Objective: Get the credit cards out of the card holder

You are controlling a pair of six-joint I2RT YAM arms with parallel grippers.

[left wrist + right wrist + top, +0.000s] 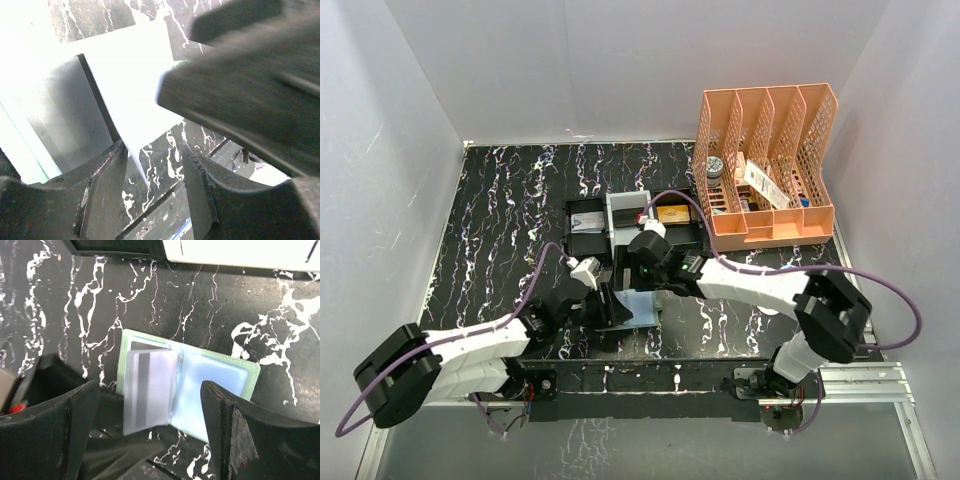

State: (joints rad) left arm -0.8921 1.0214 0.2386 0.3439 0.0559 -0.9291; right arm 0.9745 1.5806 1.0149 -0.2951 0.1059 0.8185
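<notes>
The card holder is lying open on the table, near its front edge and between the two grippers. In the right wrist view its long axis is running left to right, dipping slightly at the right end, with the pale blue inside facing up and the green rim showing around it. A clear sleeve is standing off the left half, carrying a grey credit card whose long axis is running crosswise to the holder, a darker stripe along its length.

The right gripper is hanging over the holder with its fingers spread wide, one on each side. The left gripper is reaching in at the holder's left edge; its fingers are standing apart, a pale leaf corner dipping into the gap.

Glare is washing out part of the left wrist view, so contact there cannot be told. From above, both grippers are covering much of the holder.
</notes>
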